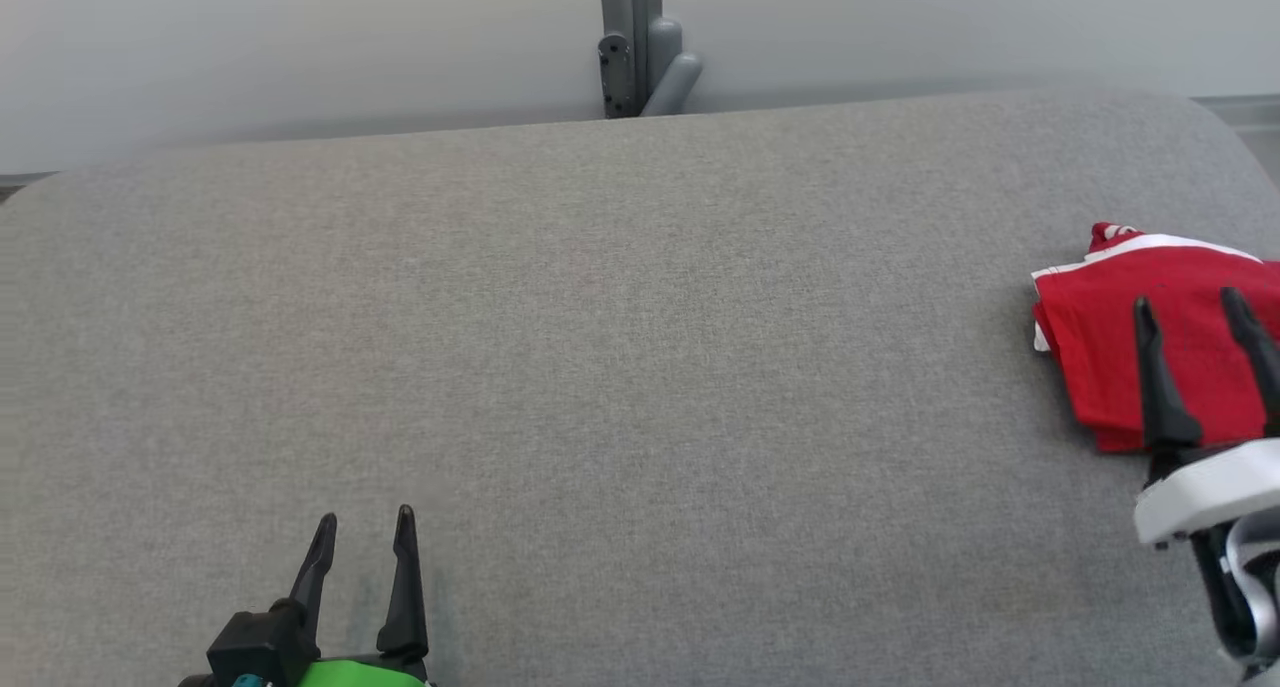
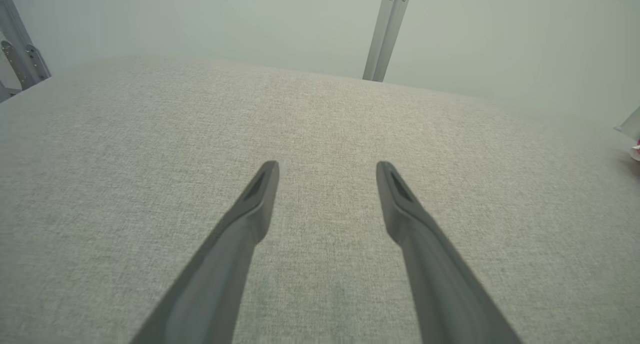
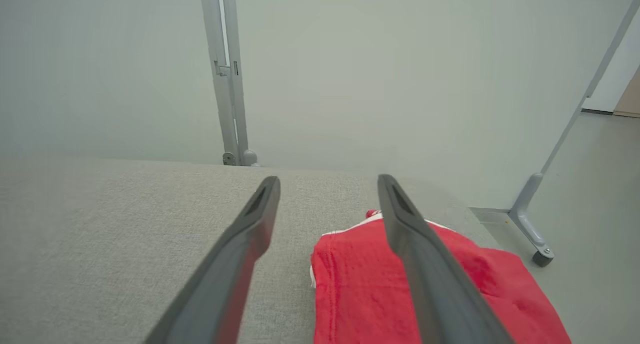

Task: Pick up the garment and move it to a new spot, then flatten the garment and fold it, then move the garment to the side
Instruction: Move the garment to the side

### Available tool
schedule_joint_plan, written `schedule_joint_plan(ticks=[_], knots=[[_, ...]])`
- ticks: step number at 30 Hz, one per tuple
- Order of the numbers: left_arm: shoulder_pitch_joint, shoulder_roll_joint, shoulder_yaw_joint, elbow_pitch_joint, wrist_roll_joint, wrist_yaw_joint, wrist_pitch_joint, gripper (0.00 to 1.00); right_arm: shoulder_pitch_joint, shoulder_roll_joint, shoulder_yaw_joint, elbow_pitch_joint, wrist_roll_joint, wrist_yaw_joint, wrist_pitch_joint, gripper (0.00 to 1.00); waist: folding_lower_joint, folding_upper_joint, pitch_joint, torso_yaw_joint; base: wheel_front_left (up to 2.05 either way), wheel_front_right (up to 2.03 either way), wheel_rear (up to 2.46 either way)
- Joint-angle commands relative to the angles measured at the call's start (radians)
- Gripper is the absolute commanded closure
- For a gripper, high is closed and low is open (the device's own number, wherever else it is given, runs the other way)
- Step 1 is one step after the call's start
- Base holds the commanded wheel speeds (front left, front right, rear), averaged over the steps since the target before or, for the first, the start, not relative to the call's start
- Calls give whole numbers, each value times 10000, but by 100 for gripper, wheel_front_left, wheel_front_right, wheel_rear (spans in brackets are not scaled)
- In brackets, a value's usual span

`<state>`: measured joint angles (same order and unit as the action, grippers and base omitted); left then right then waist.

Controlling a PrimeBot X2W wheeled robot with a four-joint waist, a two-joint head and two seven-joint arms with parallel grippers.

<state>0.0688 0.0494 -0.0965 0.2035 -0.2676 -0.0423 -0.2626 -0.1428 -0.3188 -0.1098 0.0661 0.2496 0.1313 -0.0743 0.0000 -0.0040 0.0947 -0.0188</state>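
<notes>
Where the grey padded table (image 1: 600,387) lies nearest, at seven o'clock, the left gripper (image 1: 366,514) rests with its fingers spread and empty. At three o'clock the right gripper (image 1: 1186,299), fingers likewise apart, hangs over the folded red garment (image 1: 1095,367) near the table's right edge. At twelve o'clock, beyond the table, stands a grey post (image 1: 630,47).

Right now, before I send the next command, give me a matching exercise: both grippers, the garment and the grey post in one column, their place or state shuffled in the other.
1. left gripper
2. right gripper
3. garment
4. grey post

A. folded, red with white trim, at the right end of the padded surface
B. open, over the garment
C. open, over bare fabric, lower left in the head view
D. upright behind the far edge

Pairs: 1-C, 2-B, 3-A, 4-D.
</notes>
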Motion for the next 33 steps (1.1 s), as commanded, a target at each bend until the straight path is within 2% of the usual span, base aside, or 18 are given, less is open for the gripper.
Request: schedule_joint_plan(ticks=[1, 6, 11, 16, 24, 33], knots=[[178, 27, 36, -19, 12, 0, -26, 0, 456, 350, 4, 34, -254, -11, -452, 0, 0, 40, -656, 712, 0, 0, 0], [346, 29, 104, -85, -164, -200, -26, 0, 1320, 1200, -10, 979, -1089, -11, -1472, 0, 0, 40, -948, 964, 0, 0, 0], [458, 26, 64, -48, -300, -341, -26, 0, 1617, 1943, -342, 2058, -1871, -12, -1866, 0, 0, 40, -1116, 1045, 0, 0, 0], [482, 27, 55, 87, -223, -536, -26, 0, 1736, 2478, -664, 1907, -2449, -9, -1905, 0, 0, 40, -1249, 887, 0, 0, 0], [252, 27, 73, 231, -192, -631, -26, 0, 1968, 2668, -545, 1712, -2768, -12, -1908, 0, 0, 40, -1264, 649, 0, 0, 0], [255, 27, 102, 397, -306, -580, -26, 0, 1853, 2671, -409, 1541, -2548, -13, -1908, 0, 0, 40, -1215, 577, 0, 0, 0]])
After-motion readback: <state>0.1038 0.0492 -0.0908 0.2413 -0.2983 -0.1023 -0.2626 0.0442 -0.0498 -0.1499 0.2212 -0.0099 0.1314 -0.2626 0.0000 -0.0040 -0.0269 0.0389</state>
